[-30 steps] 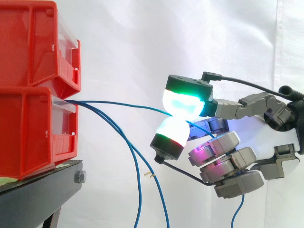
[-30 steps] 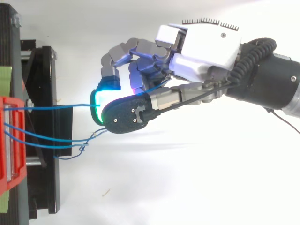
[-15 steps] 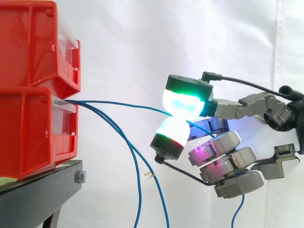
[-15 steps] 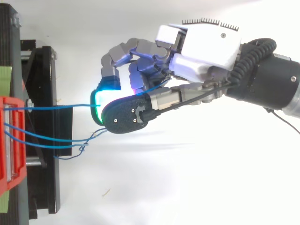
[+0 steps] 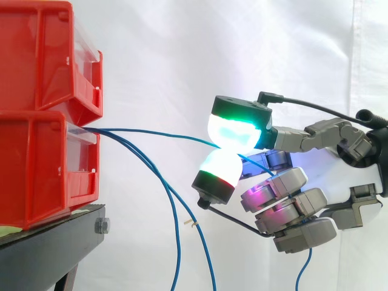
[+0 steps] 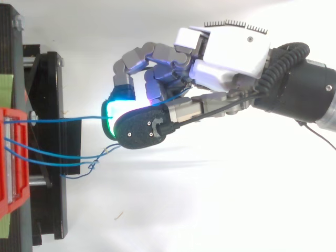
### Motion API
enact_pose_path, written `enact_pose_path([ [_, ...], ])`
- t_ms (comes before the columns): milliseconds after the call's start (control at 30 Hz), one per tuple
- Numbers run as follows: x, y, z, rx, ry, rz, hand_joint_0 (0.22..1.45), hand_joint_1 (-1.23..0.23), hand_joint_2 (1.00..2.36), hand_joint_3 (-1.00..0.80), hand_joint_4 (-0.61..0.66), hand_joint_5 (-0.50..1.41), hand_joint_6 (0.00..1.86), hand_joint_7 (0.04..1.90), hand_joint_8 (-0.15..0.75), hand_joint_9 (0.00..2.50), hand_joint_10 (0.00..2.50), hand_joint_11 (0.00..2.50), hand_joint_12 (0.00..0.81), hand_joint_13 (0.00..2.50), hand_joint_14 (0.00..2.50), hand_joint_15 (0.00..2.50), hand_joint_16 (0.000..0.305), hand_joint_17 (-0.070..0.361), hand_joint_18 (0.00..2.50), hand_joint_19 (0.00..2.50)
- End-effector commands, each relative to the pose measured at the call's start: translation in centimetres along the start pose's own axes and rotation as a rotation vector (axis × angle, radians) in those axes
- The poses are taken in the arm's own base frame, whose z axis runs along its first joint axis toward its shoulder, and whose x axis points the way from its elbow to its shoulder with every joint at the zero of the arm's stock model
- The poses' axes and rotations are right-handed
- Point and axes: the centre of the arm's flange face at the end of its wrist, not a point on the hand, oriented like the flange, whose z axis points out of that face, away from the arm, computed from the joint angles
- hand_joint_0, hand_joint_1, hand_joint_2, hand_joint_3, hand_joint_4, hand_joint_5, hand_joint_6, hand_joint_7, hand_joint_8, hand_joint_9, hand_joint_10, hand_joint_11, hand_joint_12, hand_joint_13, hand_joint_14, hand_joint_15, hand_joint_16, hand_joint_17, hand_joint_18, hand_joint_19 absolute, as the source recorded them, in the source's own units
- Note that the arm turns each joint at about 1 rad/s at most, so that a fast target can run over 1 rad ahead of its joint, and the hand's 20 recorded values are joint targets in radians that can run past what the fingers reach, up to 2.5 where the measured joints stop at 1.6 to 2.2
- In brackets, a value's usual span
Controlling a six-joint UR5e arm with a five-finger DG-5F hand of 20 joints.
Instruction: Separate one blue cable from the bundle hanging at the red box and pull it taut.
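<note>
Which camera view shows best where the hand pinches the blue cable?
The side view: the blue cable runs from the red box into the contact between the glowing pads. In the top view the hand covers that contact.

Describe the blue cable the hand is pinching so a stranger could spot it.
Start at the lower red bin, where blue cables leave its front. The wanted cable runs almost level across to the hand, pinched between its glowing pads. Its neighbours droop downwards instead.

No writing, label or number can be read here.
</note>
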Motion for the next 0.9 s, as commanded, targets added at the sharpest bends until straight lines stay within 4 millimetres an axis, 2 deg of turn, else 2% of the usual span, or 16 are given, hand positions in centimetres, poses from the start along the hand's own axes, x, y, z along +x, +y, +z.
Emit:
enact_pose_path([
  [0, 0.06, 0.01, -0.01, 0.000, 0.001, 0.000, 0.80, -0.74, 1.00, -0.41, -0.14, -0.19, 0.97, 1.43, 0.282, 0.56, 2.50, 1.03, 0.325, 0.71, 2.50, 1.29, 0.031, 0.071, 1.22, 1.97],
  [867, -0.05, 0.01, 0.01, 0.000, -0.001, 0.000, 0.80, -0.74, 1.00, -0.41, -0.14, -0.19, 0.97, 1.43, 0.286, 0.56, 2.50, 1.05, 0.328, 0.71, 2.50, 1.29, 0.032, 0.072, 1.24, 1.96],
])
